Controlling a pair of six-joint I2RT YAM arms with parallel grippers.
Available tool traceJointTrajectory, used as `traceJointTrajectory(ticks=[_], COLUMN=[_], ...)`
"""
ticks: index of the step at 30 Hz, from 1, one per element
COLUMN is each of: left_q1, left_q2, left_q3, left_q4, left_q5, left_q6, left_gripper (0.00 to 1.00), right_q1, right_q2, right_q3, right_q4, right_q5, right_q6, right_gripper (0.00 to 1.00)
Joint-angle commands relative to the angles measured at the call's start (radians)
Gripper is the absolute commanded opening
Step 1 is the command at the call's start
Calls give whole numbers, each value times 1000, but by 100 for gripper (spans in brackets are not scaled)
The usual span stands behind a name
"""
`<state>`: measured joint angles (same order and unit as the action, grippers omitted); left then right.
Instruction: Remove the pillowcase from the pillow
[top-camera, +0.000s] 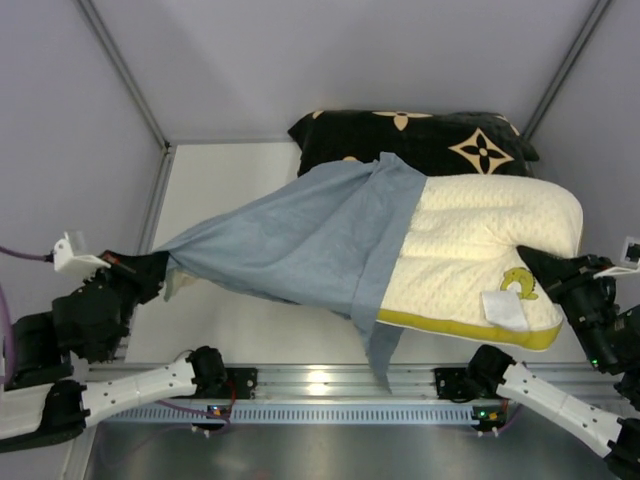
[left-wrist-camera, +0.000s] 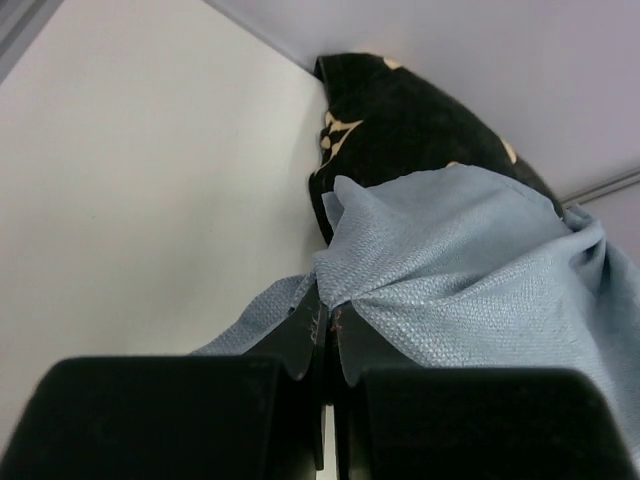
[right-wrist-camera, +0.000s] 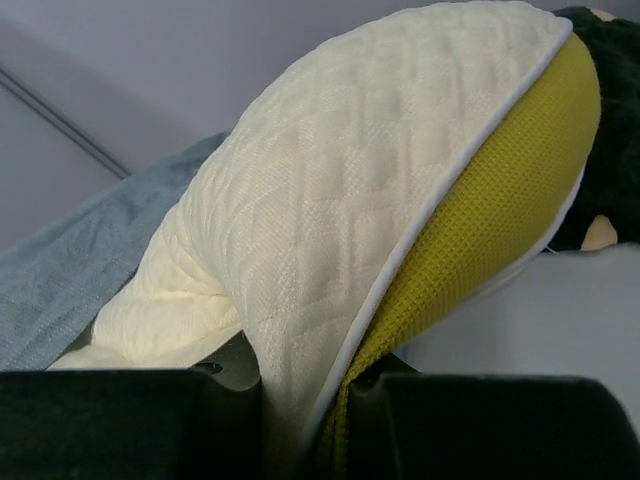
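Left gripper (left-wrist-camera: 328, 322): near left, clenched on a bunched corner of the grey-blue pillowcase (top-camera: 300, 235).
Right gripper (right-wrist-camera: 300, 400): near right, grasping the pillow (top-camera: 480, 240) by its right edge.
Pillowcase: stretched from the left gripper rightward, covering only the pillow's left end.
Pillow: right of centre; emblem (top-camera: 517, 283) and white tag (top-camera: 503, 308) bare.
Black cushion (top-camera: 420, 140): far, touching the pillow.

Bright, even light, soft shadows; glare on the metal rail (top-camera: 320, 381); wrist-view foregrounds blurred.

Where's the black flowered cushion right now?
In the top view, the black cushion lies at the far edge of the table, right of centre, behind the pillow and pillowcase.
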<state>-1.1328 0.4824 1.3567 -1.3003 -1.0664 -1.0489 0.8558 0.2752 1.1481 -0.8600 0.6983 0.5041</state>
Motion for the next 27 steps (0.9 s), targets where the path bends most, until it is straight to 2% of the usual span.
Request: traceJointTrajectory(ticks=[1, 5, 9, 17, 27], left_q1=[14, 19, 19, 19, 19], left_q2=[-47, -59, -61, -80, -111], left_q3=[59, 79, 85, 160, 171], left_q4=[-208, -208, -206, -206, -208], left_q5=[-148, -150, -168, -208, -230], left_q6=[53, 78, 101, 173, 201], left_gripper=[0, 0, 0, 0, 0], right_q1=[89, 190, 267, 288, 336], right_q2=[-54, -117, -160, -186, -251], right_q3=[82, 93, 102, 137, 131], right_q4=[121, 121, 121, 121, 121], right_q5=[426, 513, 538, 598, 659], right_q6=[-85, -88, -96, -179, -214], right_gripper=[0, 0, 0, 0, 0])
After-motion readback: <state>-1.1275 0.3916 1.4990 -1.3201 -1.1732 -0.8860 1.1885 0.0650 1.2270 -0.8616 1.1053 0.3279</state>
